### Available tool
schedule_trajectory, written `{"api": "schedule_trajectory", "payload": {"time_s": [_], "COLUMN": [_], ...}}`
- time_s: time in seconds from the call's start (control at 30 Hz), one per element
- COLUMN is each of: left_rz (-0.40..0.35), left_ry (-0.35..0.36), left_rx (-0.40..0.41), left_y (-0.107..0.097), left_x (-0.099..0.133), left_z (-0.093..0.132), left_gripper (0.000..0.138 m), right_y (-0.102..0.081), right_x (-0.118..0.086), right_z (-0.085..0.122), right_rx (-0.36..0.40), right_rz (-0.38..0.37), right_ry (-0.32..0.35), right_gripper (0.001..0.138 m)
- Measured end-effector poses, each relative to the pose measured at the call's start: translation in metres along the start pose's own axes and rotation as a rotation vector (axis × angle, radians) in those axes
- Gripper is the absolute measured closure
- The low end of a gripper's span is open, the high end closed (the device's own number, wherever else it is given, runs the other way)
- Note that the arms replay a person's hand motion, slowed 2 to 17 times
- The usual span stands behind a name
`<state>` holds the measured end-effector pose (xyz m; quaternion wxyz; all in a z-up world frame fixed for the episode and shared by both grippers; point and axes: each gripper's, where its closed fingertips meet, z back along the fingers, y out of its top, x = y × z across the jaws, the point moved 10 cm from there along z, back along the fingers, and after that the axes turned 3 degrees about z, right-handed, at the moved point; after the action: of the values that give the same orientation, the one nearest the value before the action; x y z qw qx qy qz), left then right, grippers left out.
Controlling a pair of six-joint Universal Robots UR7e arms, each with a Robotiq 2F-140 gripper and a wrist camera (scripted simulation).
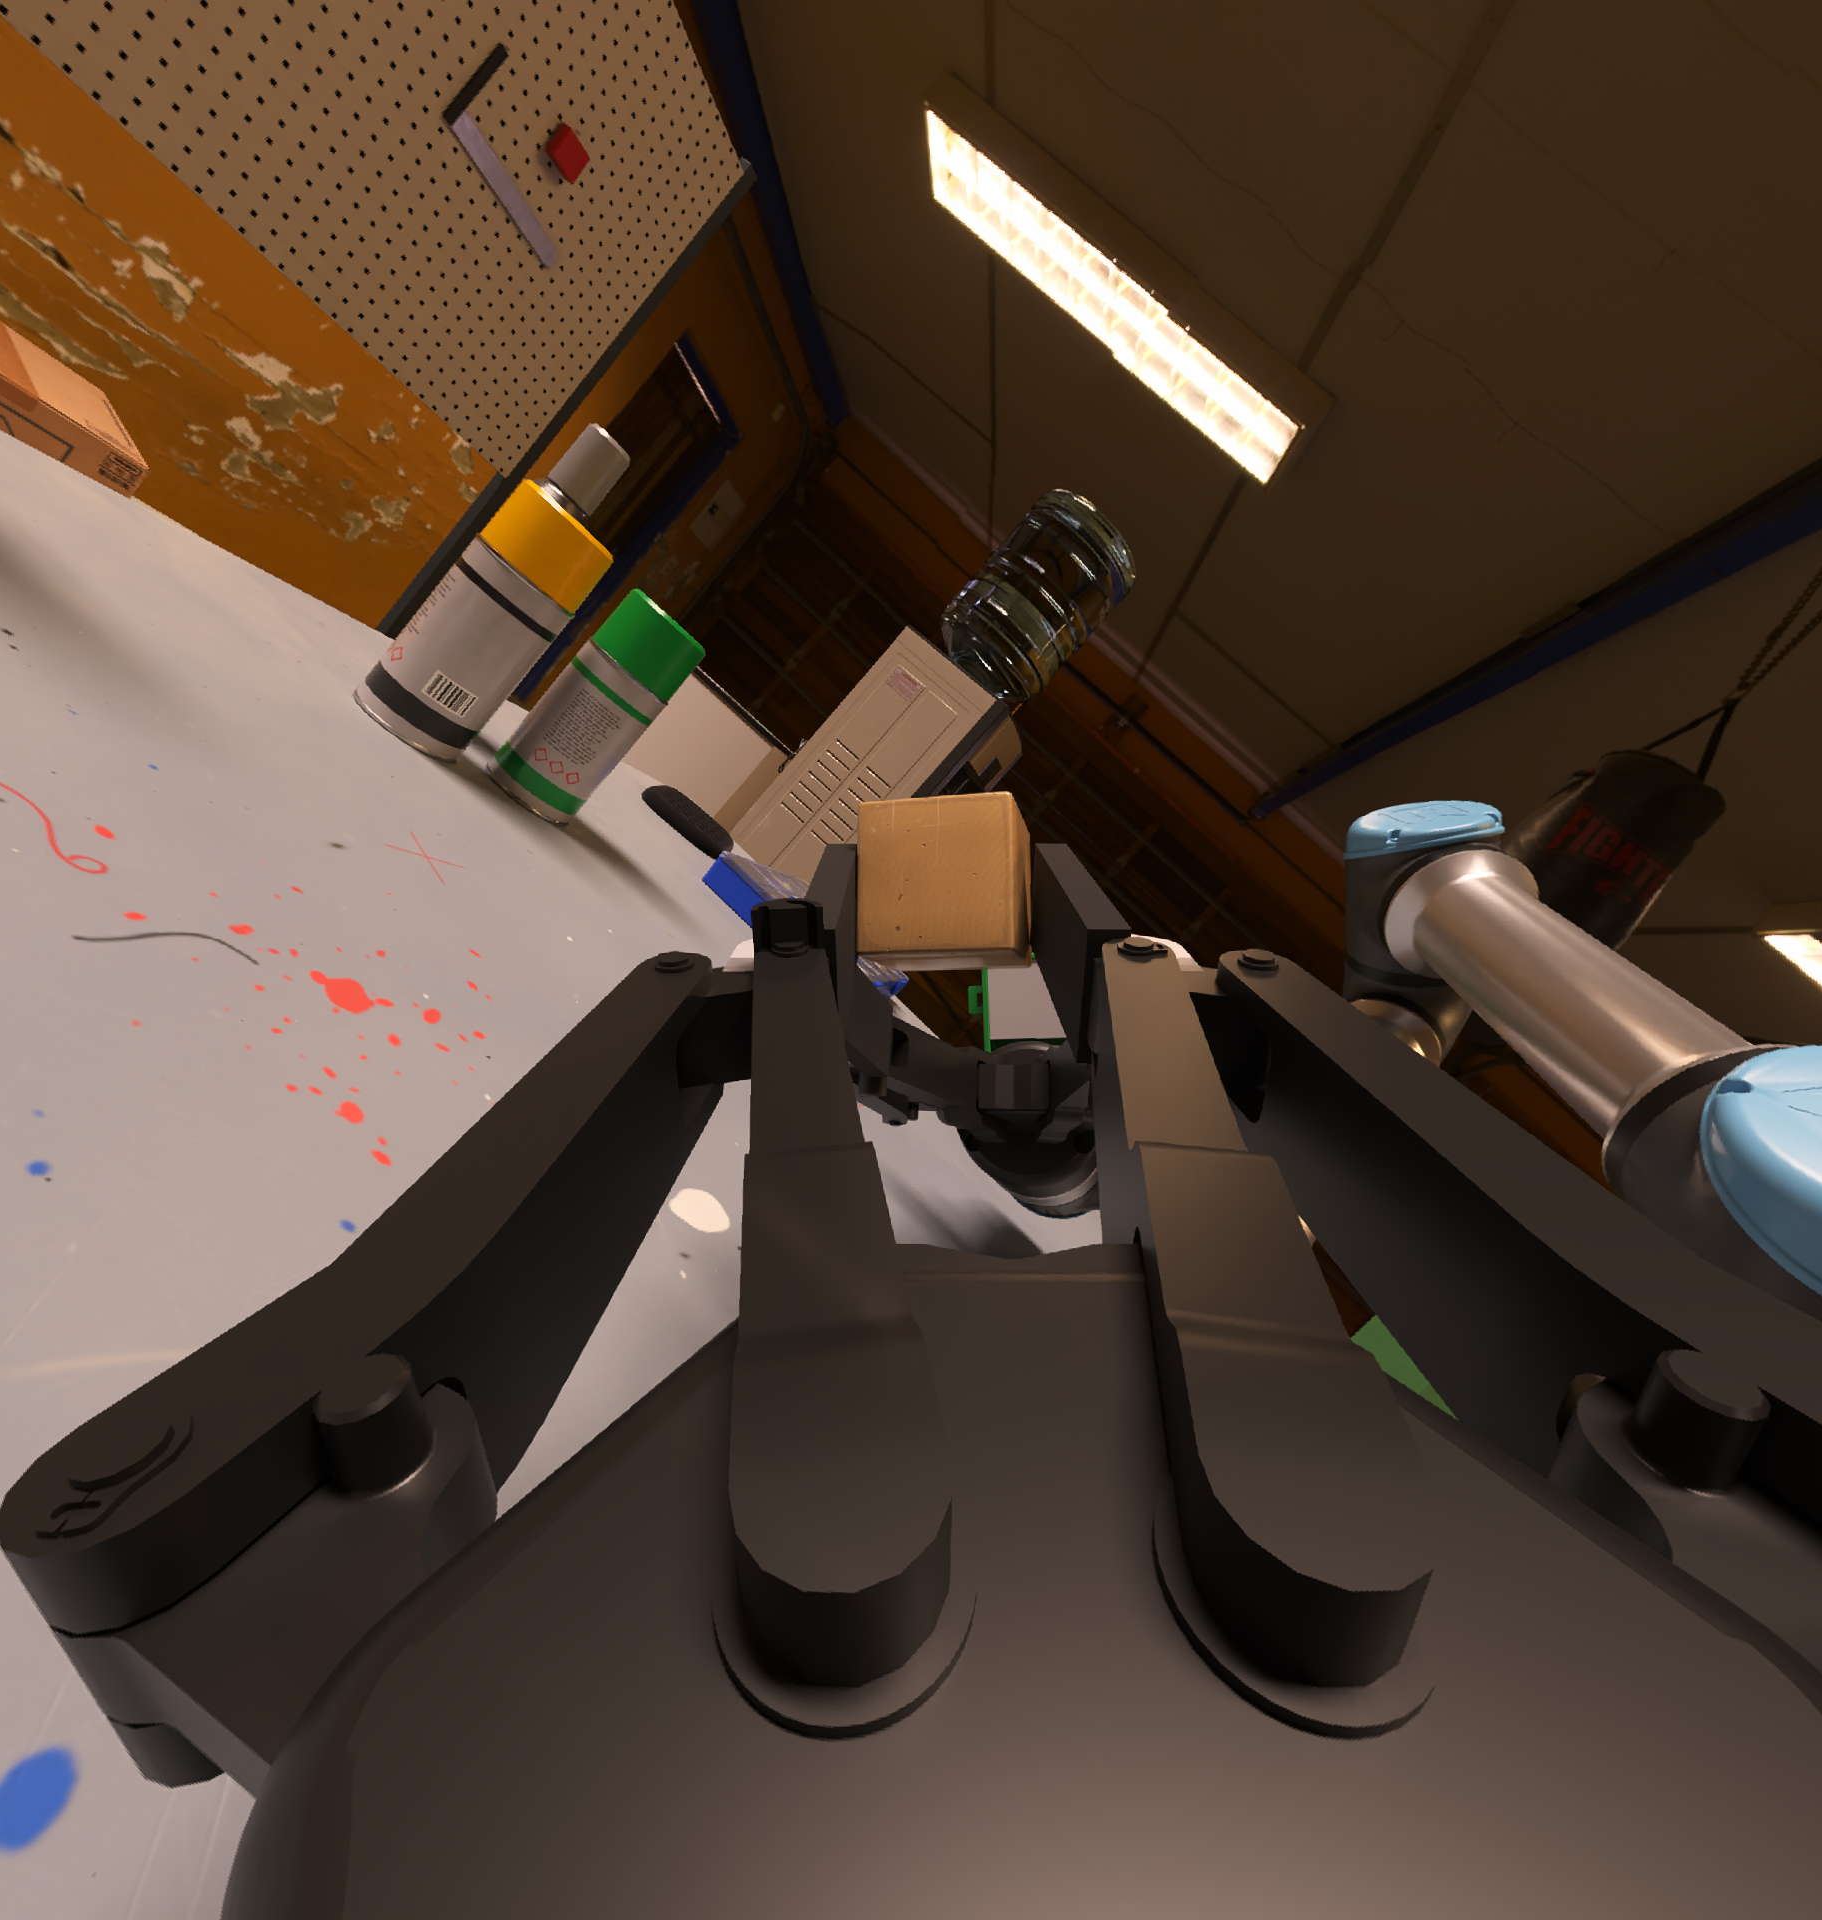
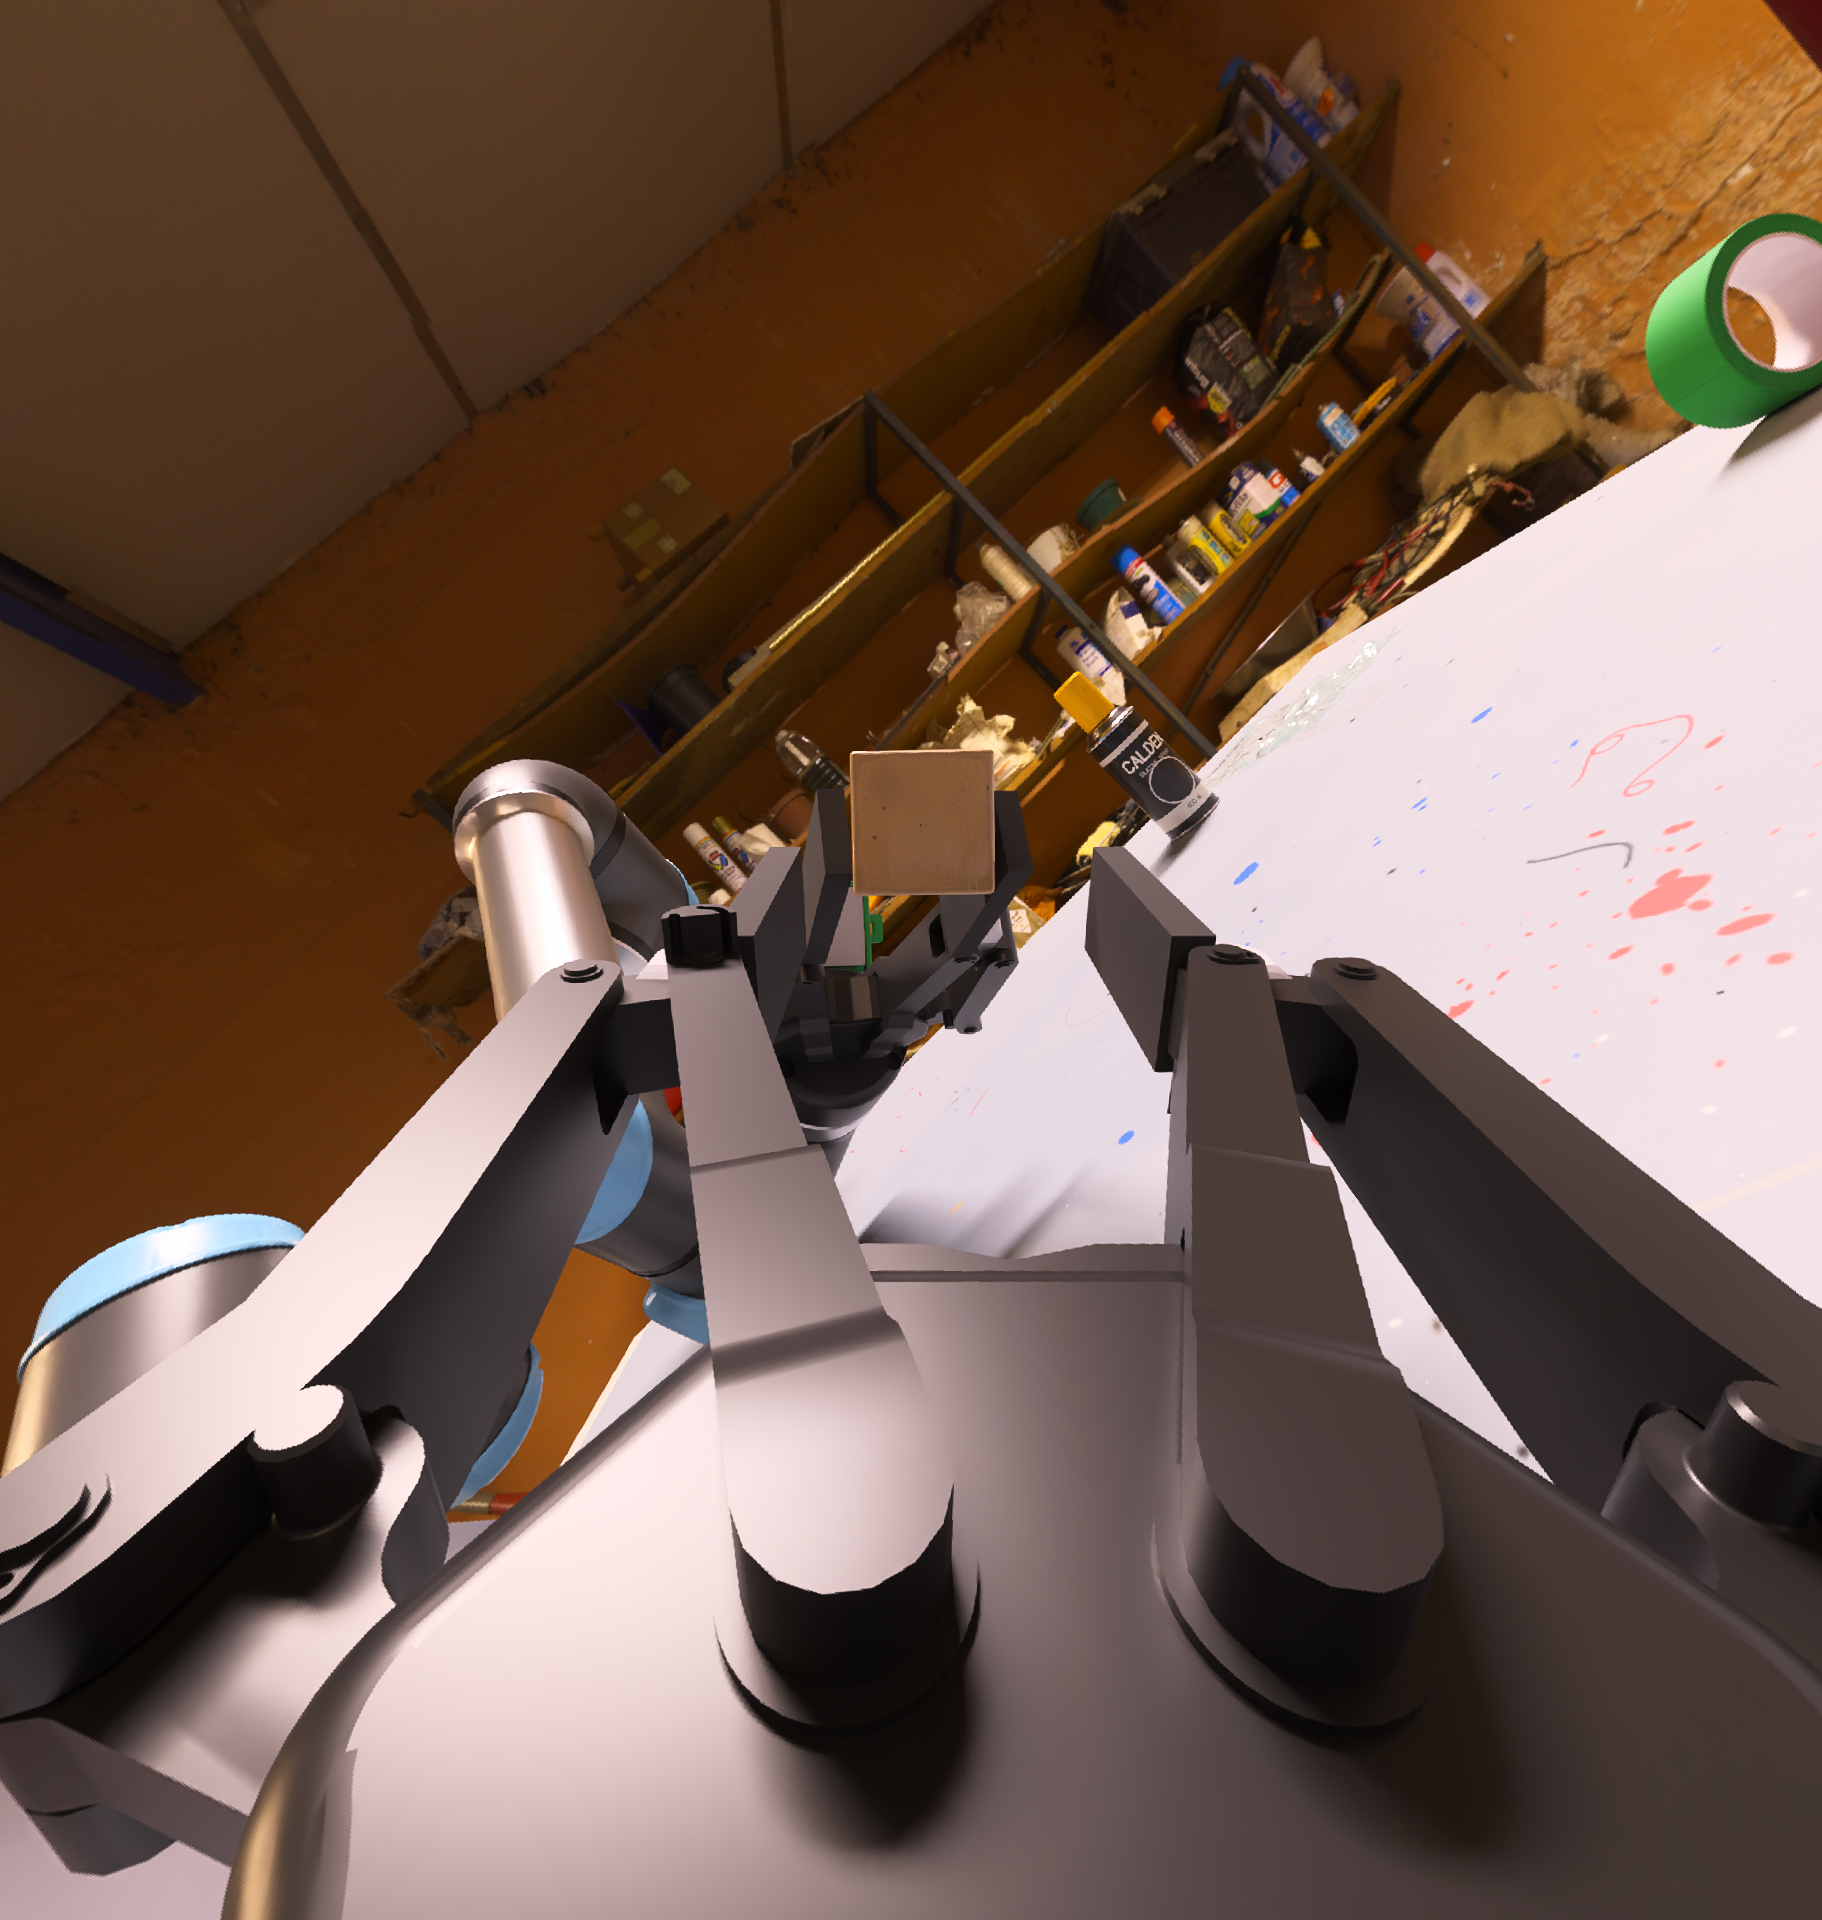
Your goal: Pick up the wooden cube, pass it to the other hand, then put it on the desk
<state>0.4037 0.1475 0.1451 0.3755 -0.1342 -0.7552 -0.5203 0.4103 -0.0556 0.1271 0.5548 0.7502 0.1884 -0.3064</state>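
The wooden cube [image 1: 943,883] is a light tan block held in the air above the paint-spattered desk [image 1: 159,1091]. My left gripper [image 1: 943,899] is shut on it, with a black finger pressed to each side. In the right wrist view the cube [image 2: 922,821] shows square-on, still between the left gripper's [image 2: 917,836] fingers. My right gripper [image 2: 946,862] is open. Its pads [image 2: 1135,945] stand wide apart on either side of the cube and do not touch it. The two grippers face each other. The right arm [image 1: 1541,987] comes in from the right.
On the desk behind stand a yellow-capped spray can [image 1: 512,603], a green-capped can [image 1: 606,717] and a cardboard box [image 1: 34,405]; a water cooler stands in the room beyond. A green tape roll [image 2: 1759,322] and a black can [image 2: 1146,764] are at the desk's edge.
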Motion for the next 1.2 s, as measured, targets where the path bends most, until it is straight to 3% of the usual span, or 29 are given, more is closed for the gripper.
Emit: {"api": "schedule_trajectory", "payload": {"time_s": [0.63,0.93,1.2], "left_rz": [-0.015,-0.017,-0.009], "left_ry": [-0.009,0.001,-0.006], "left_rx": [-0.035,-0.035,-0.032], "left_y": [-0.0053,-0.0067,-0.0074], "left_x": [0.0026,0.0014,0.0008], "left_z": [-0.0036,-0.0039,-0.0037], "left_gripper": [0.094,0.095,0.095], "right_y": [-0.0022,-0.0021,-0.0017], "right_x": [-0.0004,-0.002,-0.0026], "right_z": [-0.0011,-0.0005,-0.0004], "right_rx": [-0.006,-0.004,-0.01], "right_rz": [-0.011,-0.01,-0.004], "right_ry": [0.007,0.023,0.019], "right_gripper": [0.083,0.101,0.101]}}
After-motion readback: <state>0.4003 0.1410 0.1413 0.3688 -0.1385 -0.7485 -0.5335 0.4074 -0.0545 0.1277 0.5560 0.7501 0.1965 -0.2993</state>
